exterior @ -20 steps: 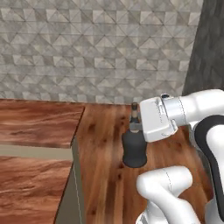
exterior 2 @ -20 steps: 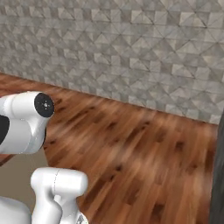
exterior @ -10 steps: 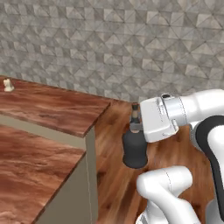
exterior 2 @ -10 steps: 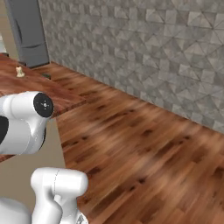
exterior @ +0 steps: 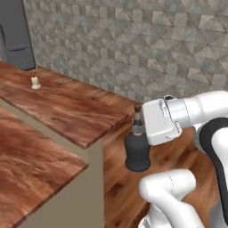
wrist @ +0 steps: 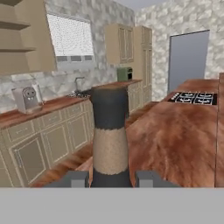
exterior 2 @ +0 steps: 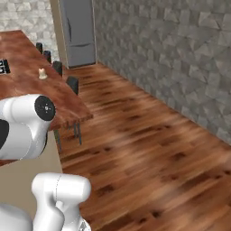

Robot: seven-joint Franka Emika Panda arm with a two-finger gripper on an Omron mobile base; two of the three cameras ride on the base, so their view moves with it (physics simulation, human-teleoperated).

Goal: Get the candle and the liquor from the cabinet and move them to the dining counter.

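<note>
Gripper pinching the liquor by its neck, centre-right of left base view; candle already on dining counter, upper left; keep bottle upright and clear the counter edge before lowering.

The white arm reaches level to the left, its pincer clamped on the liquor's neck.

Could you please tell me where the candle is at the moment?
The candle stands alone on the dining counter, far left in the left base view and upper left in the right base view, near the dark stools.
</note>
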